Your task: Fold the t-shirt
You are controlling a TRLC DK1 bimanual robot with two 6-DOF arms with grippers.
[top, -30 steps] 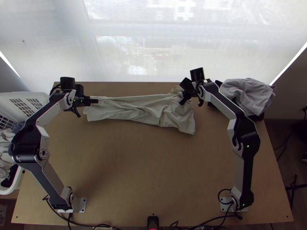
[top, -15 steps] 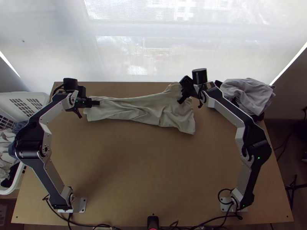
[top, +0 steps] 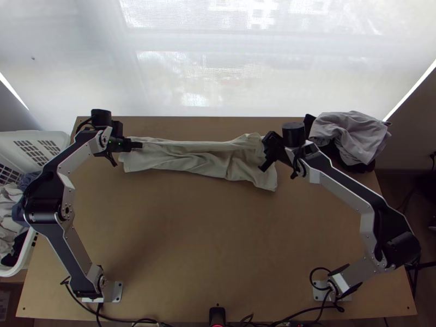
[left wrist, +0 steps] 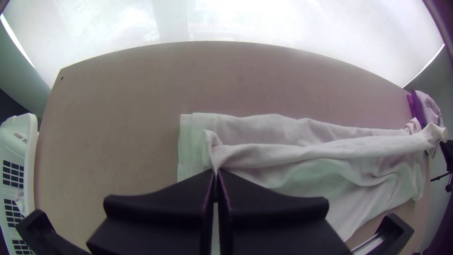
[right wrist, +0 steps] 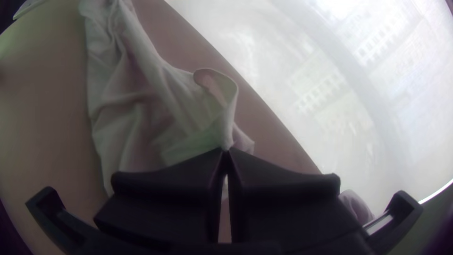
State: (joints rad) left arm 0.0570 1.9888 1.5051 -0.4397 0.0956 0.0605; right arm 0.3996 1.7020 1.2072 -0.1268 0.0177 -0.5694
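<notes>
- You have the T-shirt [top: 201, 157] on the far half of the wooden table [top: 218, 234], in a long strip from left to right, with wrinkles and a wider right end.
- Your left gripper [left wrist: 216, 172] is closed on a pinch of cloth at the left end; your right gripper [right wrist: 226, 150] is closed on cloth at the right end.
- I judge the cloth is light, thin and very soft, so it bends easily and cannot break, but it keeps each wrinkle.
- For you, the good hold is at two opposite ends of one edge, with both layers between the fingers; I cannot tell how many layers you have.
- Please pull gently and equally, because a small pinch can slip.
- The near right corner [top: 269, 184] lies loose and may drag or turn under.
</notes>
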